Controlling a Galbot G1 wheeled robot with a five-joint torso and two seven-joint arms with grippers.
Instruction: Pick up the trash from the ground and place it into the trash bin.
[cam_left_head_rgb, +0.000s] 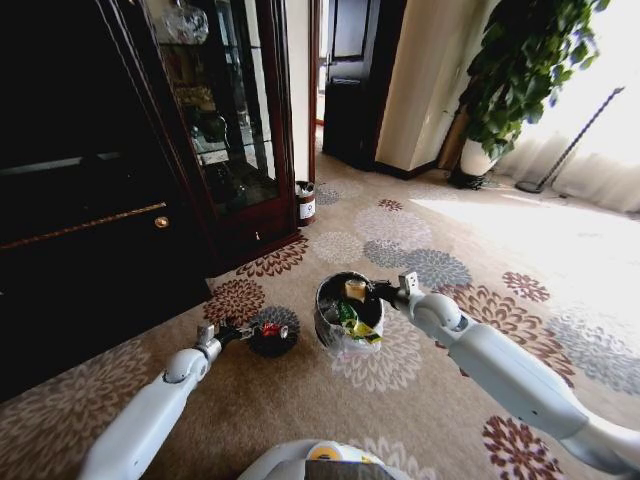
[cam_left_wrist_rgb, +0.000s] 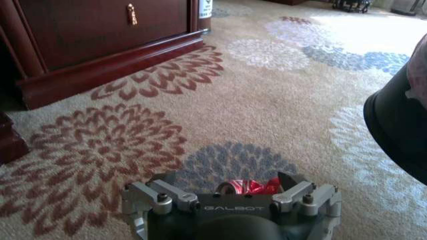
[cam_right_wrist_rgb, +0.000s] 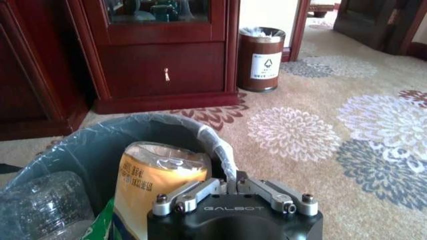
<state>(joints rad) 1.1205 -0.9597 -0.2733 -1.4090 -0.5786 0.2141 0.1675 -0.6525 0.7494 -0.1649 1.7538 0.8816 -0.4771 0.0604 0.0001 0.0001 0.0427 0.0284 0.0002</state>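
- Low over the carpet, the left gripper (cam_left_head_rgb: 243, 330) has its fingers open above a crushed red can (cam_left_wrist_rgb: 248, 187), lying on a dark floral patch beside the trash bin (cam_left_head_rgb: 322, 306); this piece is not yet picked up.
- The right gripper (cam_left_head_rgb: 385, 290) is shut on the bin's rim, beside an orange-yellow bottle (cam_right_wrist_rgb: 155, 181) standing inside.
- In the liner lie a green wrapper (cam_left_head_rgb: 349, 316) and a clear bottle (cam_right_wrist_rgb: 40, 205), apparently done.
- Farther off, by the cabinet (cam_left_head_rgb: 230, 120), stands a brown cylinder bin (cam_right_wrist_rgb: 261, 59); no litter shows on the carpet there.
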